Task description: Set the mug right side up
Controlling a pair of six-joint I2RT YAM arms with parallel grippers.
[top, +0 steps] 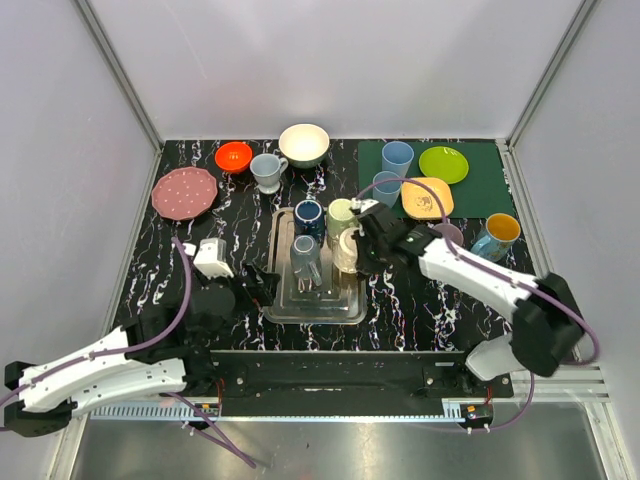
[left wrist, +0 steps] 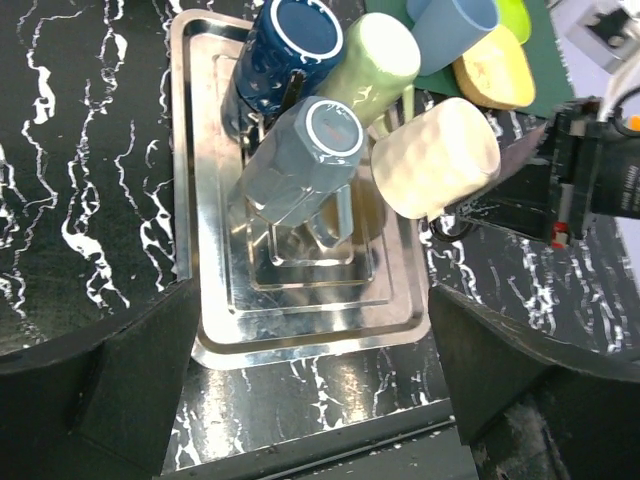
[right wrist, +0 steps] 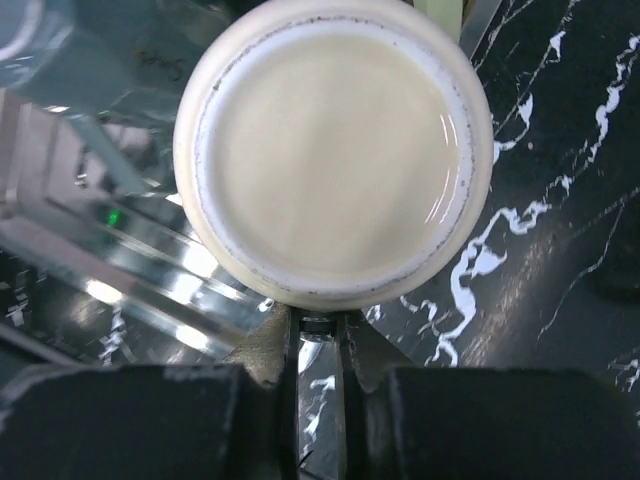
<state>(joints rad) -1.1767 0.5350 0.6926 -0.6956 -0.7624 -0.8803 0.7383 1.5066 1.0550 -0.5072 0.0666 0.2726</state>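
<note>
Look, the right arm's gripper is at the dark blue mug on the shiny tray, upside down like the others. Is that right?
Not quite. The right gripper is at the cream mug, not the dark blue mug, which stands farther back on the tray. The right wrist view shows it. The cream mug is upside down like the others.

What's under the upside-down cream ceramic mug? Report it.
The shiny metal tray shows beneath the cream ceramic mug. The mug's mouth and anything inside are covered by its body.
</note>
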